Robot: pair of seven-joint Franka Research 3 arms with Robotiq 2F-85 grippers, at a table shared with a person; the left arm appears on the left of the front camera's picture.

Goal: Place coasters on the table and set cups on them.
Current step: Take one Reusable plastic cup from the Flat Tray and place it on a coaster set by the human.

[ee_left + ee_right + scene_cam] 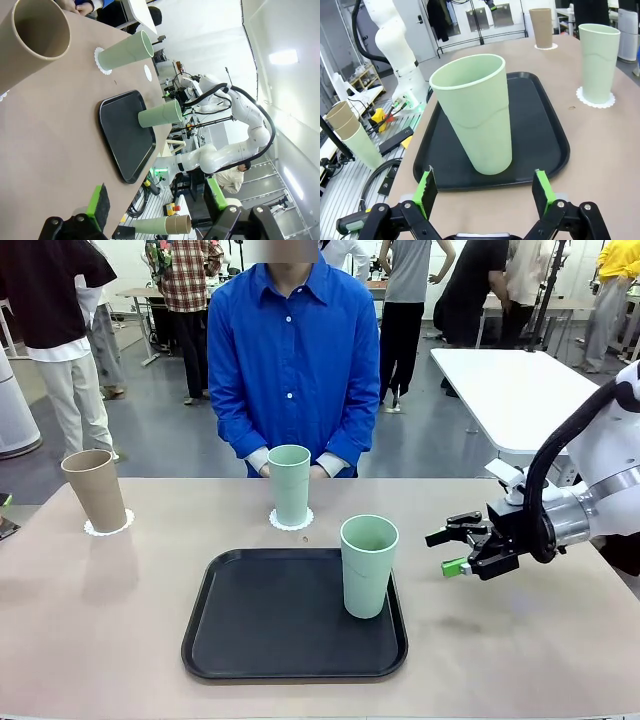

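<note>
Mint cup (368, 565) on the tray (250, 635) is tall – your right gripper (462, 548), jaws open and empty, could tip it by nudging its rim

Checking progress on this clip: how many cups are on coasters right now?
2: the tan cup at the table's far left and a mint cup in front of the person. The third cup stands on the black tray, no coaster.

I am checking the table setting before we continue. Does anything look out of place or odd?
One thing: a pale mint green tumbler stands upright on the black rectangular tray, not on a coaster. The tan-beige tumbler and the other mint green tumbler each sit on a white lacy doily. Nothing looks spilled or tipped.
</note>
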